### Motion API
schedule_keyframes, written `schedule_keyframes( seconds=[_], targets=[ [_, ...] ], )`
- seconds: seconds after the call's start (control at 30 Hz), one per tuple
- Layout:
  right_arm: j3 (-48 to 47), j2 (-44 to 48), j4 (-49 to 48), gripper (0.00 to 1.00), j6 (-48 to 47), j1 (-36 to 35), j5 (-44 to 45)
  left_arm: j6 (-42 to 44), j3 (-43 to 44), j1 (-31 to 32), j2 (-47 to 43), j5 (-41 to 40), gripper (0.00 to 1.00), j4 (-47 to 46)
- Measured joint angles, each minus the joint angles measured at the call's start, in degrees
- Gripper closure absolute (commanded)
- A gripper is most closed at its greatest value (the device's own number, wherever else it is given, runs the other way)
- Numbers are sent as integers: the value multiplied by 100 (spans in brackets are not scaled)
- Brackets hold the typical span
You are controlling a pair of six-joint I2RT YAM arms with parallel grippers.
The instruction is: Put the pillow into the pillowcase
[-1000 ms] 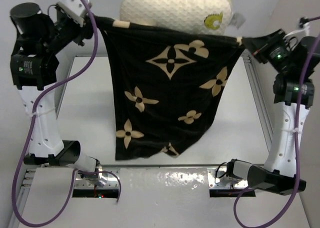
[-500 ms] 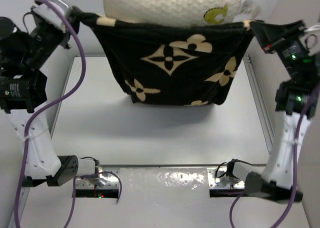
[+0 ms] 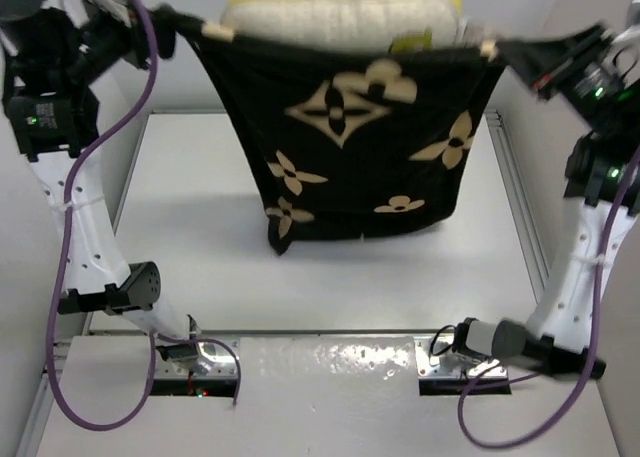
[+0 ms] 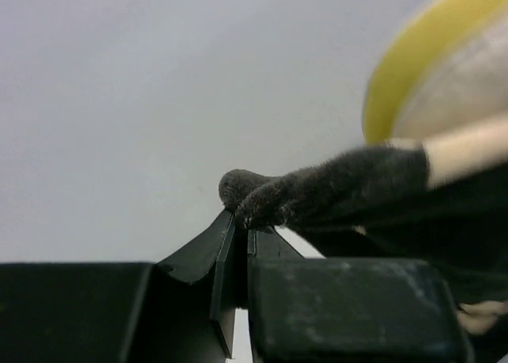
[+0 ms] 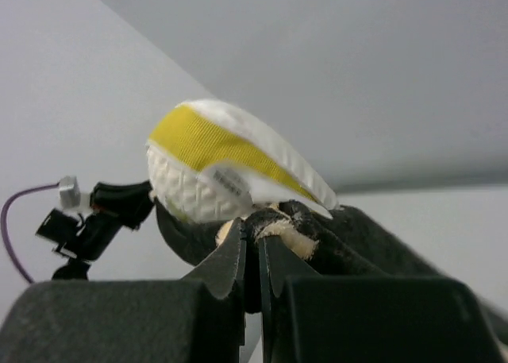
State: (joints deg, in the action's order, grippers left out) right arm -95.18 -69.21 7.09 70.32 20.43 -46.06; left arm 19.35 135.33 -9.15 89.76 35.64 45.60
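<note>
While the left gripper (image 3: 172, 21) and right gripper (image 3: 497, 49) are each clamping tight on 1 top corner, the pillowcase (image 3: 360, 157) is hanging stretched left-right between them, with the pillow (image 3: 340, 12) sitting partly inside, its top protruding midway between both arms.

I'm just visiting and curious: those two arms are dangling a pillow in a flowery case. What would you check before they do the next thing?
1. Left gripper pinching a top corner of the pillowcase: ok.
2. Right gripper pinching the opposite corner: ok.
3. Pillow wholly inside: not ok, its top shows above the opening.
4. Pillow settled to the case's bottom: cannot tell, fabric hides it.
5. Case hanging free of the table: cannot tell from above.
</note>
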Motion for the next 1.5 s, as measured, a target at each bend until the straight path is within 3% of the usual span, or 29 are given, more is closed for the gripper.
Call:
schedule_keyframes(
  seconds=[0.07, 0.13, 0.17, 0.3, 0.37, 0.43, 0.5, 0.53, 0.57, 0.63, 0.67, 0.73, 0.77, 0.83, 0.9, 0.93, 0.97, 1.03, 1.1, 1.2, 1.27, 1.3, 1.37, 1.4, 1.47, 1.5],
  targets=[
    [-992, -479, 125, 100, 79, 138, -107, -136, 546, -179, 101, 195, 100, -297],
    [-1821, -881, 68, 100, 17, 199, -37, -291, 369, -452, -243, 389, 100, -841],
    [-1779, -804, -57, 100, -9, 201, 20, -350, 249, -579, -463, 511, 100, -1073],
    [365, 557, -929, 100, 214, 293, 313, -614, -645, -883, -1296, 817, 100, -1624],
    [645, 634, -1045, 100, 474, 354, 94, -752, -546, -942, -1394, 1036, 100, -1510],
    [-103, 61, -885, 100, 723, 400, -330, -938, 426, -1080, -870, 1403, 100, -1309],
    [-1381, -732, -710, 100, 820, 487, -435, -1174, 962, -1394, -588, 1617, 100, -1753],
    [-1886, -1010, -750, 100, 820, 507, -400, -1287, 654, -1484, -612, 1711, 99, -2098],
    [-2020, -1040, -831, 100, 804, 507, -356, -1423, -179, -1508, -931, 1801, 99, -2583],
    [-850, -341, -1338, 100, 822, 518, -190, -1580, -1403, -1515, -1351, 1934, 100, -2782],
    [-55, 105, -1491, 100, 920, 538, -151, -1600, -1604, -1515, -1360, 1943, 100, -2717],
    [695, 492, -1720, 100, 1178, 590, -306, -1646, -1141, -1519, -909, 2041, 99, -2310],
    [601, 352, -1722, 100, 1364, 645, -505, -1818, -157, -1543, -393, 2273, 99, -2138],
    [-848, -494, -1228, 100, 1552, 693, -981, -2229, 1032, -1620, 363, 2734, 99, -2267],
    [-2479, -1370, -962, 100, 1488, 693, -1016, -2636, 855, -1825, 326, 2830, 98, -2944],
    [-2660, -1438, -1008, 100, 1445, 693, -984, -2785, 214, -1897, 24, 2804, 98, -3407],
    [-2398, -1248, -1093, 100, 1449, 717, -946, -2813, -592, -1910, -474, 2719, 99, -3700],
    [-649, -317, -1735, 100, 1504, 846, -671, -2704, -1593, -1875, -1043, 2538, 100, -3773],
    [295, 223, -1731, 100, 1727, 970, -721, -2562, -1443, -1858, -1012, 2465, 100, -3493],
    [-1154, -671, -1528, 100, 1886, 1001, -1117, -2656, 621, -1860, -212, 2752, 100, -3211],
    [-2330, -1342, -1456, 100, 1880, 999, -1073, -2771, 636, -1928, -219, 2708, 99, -3554],
    [-2052, -1222, -1727, 100, 1862, 1005, -968, -2826, 140, -1943, -411, 2643, 99, -3807],
    [-673, -461, -2131, 100, 1912, 1023, -756, -2811, -1296, -1939, -1021, 2483, 99, -4068],
    [22, -101, -2168, 100, 1939, 1036, -695, -2796, -1598, -1928, -1200, 2483, 100, -3991],
    [219, 17, -2092, 100, 2041, 1110, -772, -2739, -1134, -1891, -949, 2555, 100, -3689],
    [-291, -245, -1952, 100, 2100, 1150, -929, -2739, -481, -1873, -647, 2688, 99, -3467]
  ],
)
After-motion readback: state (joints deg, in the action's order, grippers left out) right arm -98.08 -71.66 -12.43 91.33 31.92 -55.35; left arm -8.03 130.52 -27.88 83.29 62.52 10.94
